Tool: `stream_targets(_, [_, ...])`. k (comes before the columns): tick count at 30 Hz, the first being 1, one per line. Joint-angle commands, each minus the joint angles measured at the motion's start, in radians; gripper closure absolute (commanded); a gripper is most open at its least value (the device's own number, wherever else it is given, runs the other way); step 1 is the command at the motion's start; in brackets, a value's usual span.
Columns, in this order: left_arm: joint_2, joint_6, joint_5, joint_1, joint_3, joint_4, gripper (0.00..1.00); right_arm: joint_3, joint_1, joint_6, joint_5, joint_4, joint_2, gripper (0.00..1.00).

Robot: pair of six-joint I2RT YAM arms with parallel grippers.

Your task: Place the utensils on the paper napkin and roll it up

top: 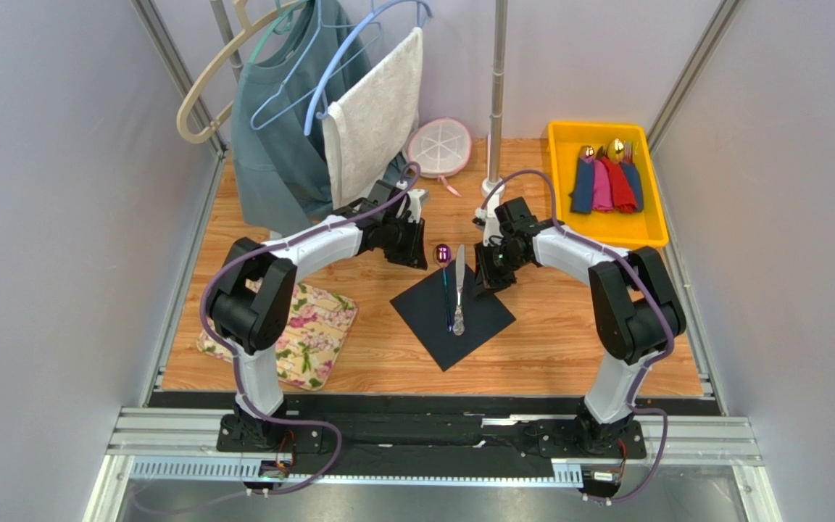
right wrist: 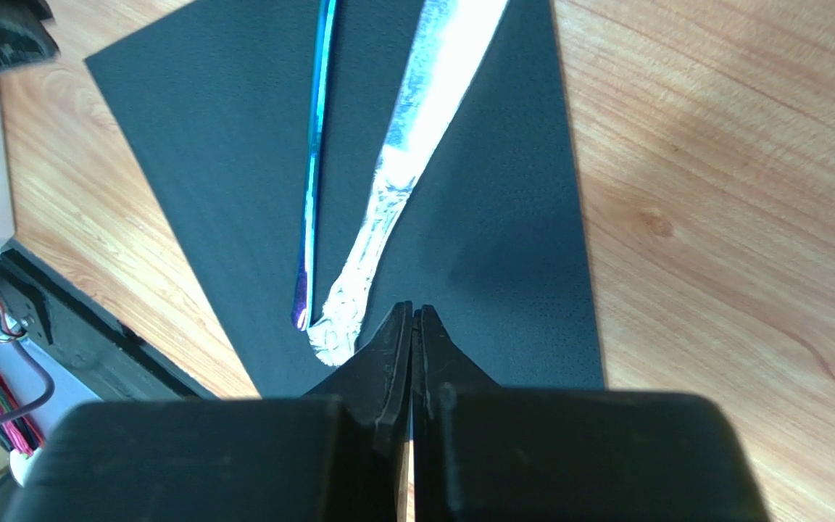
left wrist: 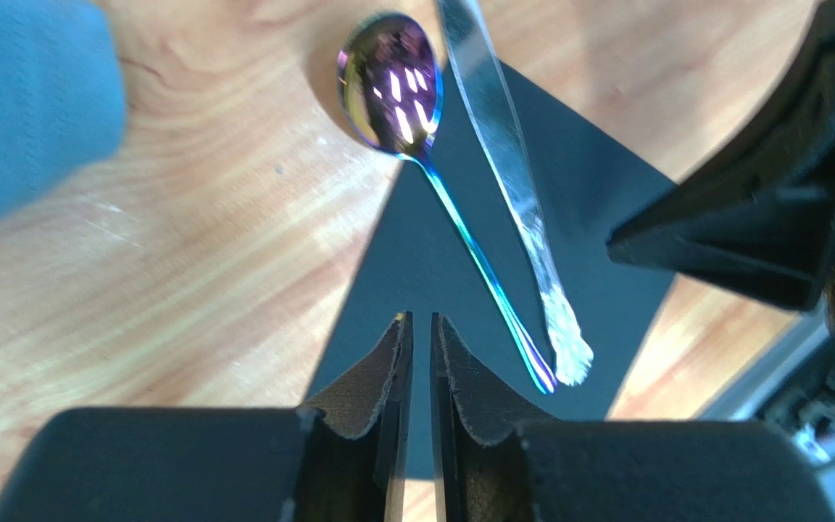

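The spoon (left wrist: 390,85) and the knife (left wrist: 501,147) lie side by side along the black paper napkin (left wrist: 433,272), handles close together towards its near corner; this line suits a roll started from a side corner. The spoon's purple bowl and the knife's tip overhang the far corner onto the bare table (top: 563,348), so placing looks done but not tidy. The left gripper (left wrist: 420,321) hovers over the napkin's left edge with only a slit between its fingers and nothing in them; the right gripper (right wrist: 412,312), fingers pressed together and empty, sits over the napkin just beside the handle ends. Each arm thus flanks the sheet, probably to lift an edge. Bare wood lies beside both side corners; the floral mat (top: 308,326) is near on the left and the yellow tray (top: 651,223) is well apart, far right.
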Motion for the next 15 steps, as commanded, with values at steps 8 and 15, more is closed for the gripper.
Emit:
stream_targets(8, [0.083,-0.001,-0.164,-0.061,0.107,-0.030,0.80,0.035,-0.002,0.017,0.023,0.031,0.041,1.00])
stream_targets(15, [0.099,0.005,-0.282,-0.130,0.122,-0.038,0.76,0.043,-0.002,0.034,0.064,0.021,0.055,1.00])
